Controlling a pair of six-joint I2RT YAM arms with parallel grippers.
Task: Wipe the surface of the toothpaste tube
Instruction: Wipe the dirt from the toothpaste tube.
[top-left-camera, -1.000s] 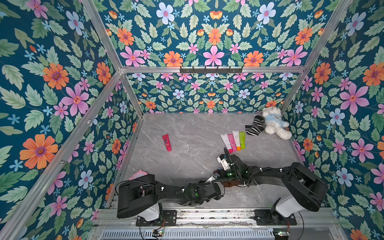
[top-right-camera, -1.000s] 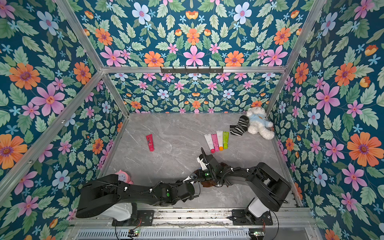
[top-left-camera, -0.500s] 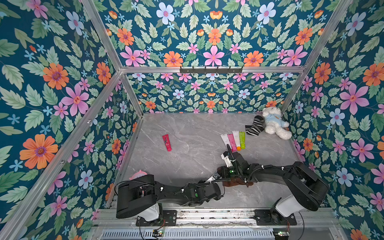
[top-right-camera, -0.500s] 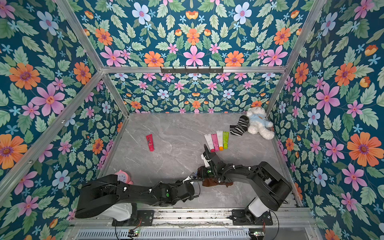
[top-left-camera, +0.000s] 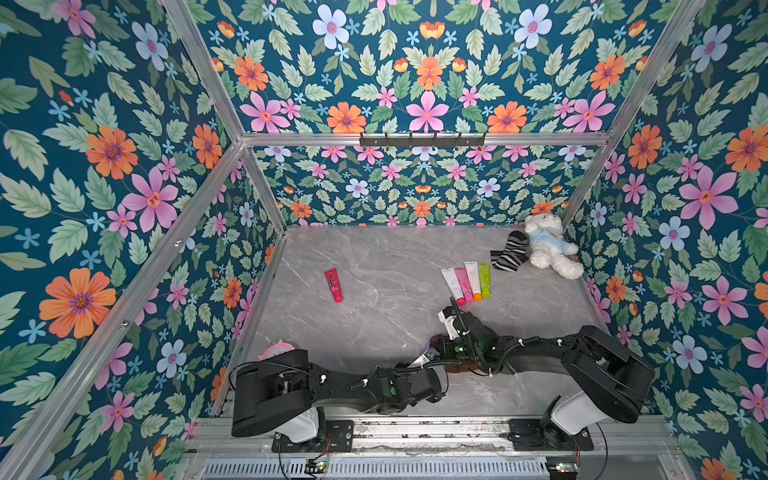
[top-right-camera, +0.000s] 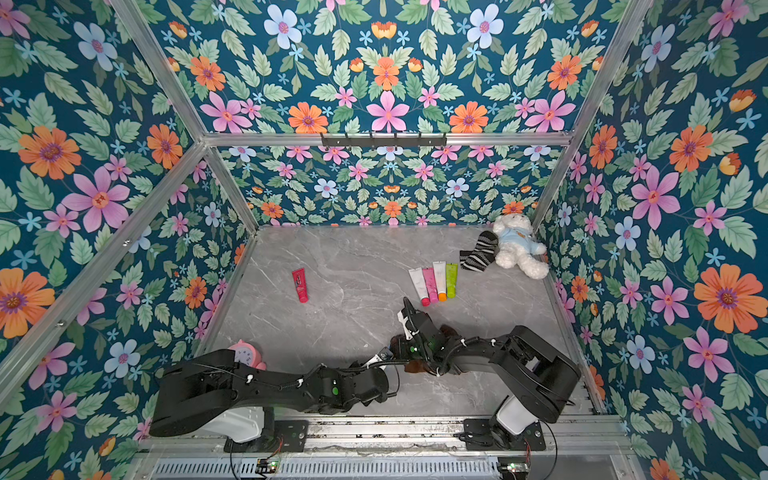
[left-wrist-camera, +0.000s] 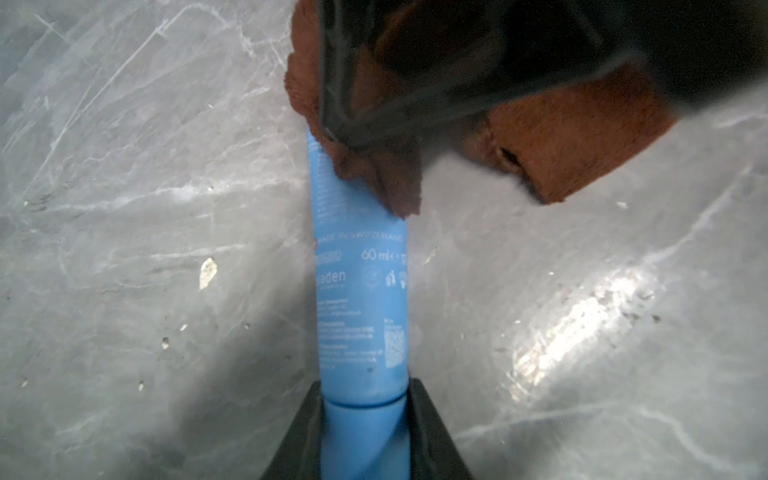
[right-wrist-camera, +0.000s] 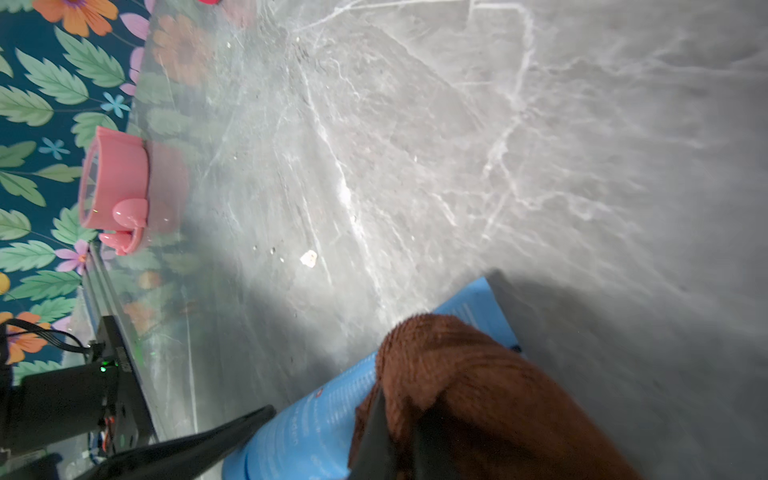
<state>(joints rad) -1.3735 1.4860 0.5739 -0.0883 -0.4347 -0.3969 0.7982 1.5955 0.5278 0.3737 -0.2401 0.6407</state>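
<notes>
Toothpaste tube (left-wrist-camera: 359, 299), blue, is lying low over the marble tabletop (left-wrist-camera: 124, 166) near the front edge, btwn the two arms; can't tell if it's touching the top. L gripper (left-wrist-camera: 363, 409) is clamping its cap end, one finger each side. R gripper (right-wrist-camera: 395, 440) is pinching a brown cloth (right-wrist-camera: 478, 386), jaws pressed together on it, & the cloth is resting on the tube's far half.

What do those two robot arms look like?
The left arm and right arm are black, built of boxy jointed segments on white bases. Thin black cables run along them, held by white ties. Small green lights glow near the wrists. Fingers are black wedges.
</notes>
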